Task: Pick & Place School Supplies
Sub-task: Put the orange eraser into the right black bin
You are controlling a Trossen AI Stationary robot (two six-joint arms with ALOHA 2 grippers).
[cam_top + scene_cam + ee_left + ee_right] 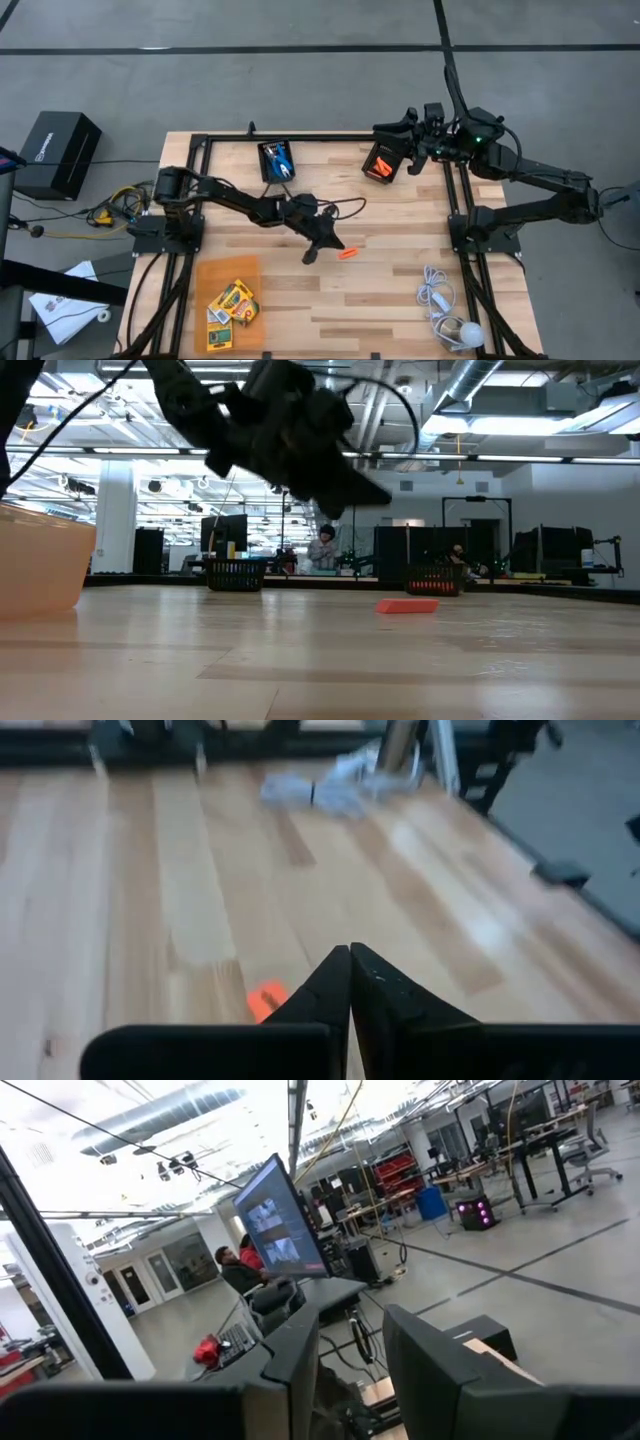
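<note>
A pale wood-plank bench point(390, 300) holds yellow-and-green crayon boxes point(233, 302) on a translucent orange tray point(250, 266) near left. A bright orange piece point(347, 253) lies mid-bench. Both arms are black (matte). A white cord point(435, 294) sits near right; a blue-handled tool point(280, 158) fills a far black bin point(265, 167).

A light wooden plank table point(390, 300) is seen. Directly on it lie two black mesh bins point(277, 160), one loose orange piece point(347, 253), a translucent orange tray point(228, 270) with crayon boxes point(232, 302), and a white cord point(436, 297) ending in what appears to be a bulb.
</note>
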